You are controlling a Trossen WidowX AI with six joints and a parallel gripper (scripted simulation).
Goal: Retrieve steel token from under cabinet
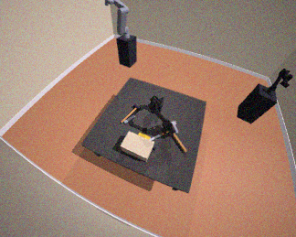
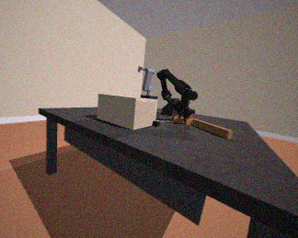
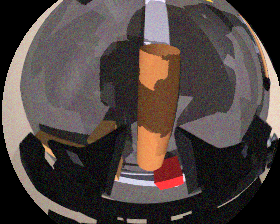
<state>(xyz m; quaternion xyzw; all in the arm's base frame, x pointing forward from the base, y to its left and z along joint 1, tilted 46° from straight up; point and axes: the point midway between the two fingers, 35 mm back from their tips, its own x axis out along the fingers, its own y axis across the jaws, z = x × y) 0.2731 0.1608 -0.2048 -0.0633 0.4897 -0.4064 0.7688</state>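
Note:
A beige box cabinet (image 1: 137, 146) (image 2: 125, 110) stands on the dark table (image 1: 186, 166) (image 2: 183, 153). A long tool with a wooden handle (image 1: 179, 143) (image 2: 212, 128) (image 3: 156, 97) and a grey metal shaft (image 1: 157, 136) (image 3: 155, 16) lies flat, its shaft pointing at the cabinet's base, where a yellow patch (image 1: 146, 137) shows. My gripper (image 1: 173, 127) (image 2: 184, 115) (image 3: 151, 130) is low over the handle. Its fingers stand open on either side of the handle, which lies between them. A small red part (image 3: 169, 173) shows near the handle's end. I cannot see the steel token in any view.
A second wooden-handled tool (image 1: 127, 116) lies on the table left of the arm's base (image 1: 155, 102). Two dark stands with robot arms (image 1: 126, 48) (image 1: 257, 102) stand on the orange floor beyond the table.

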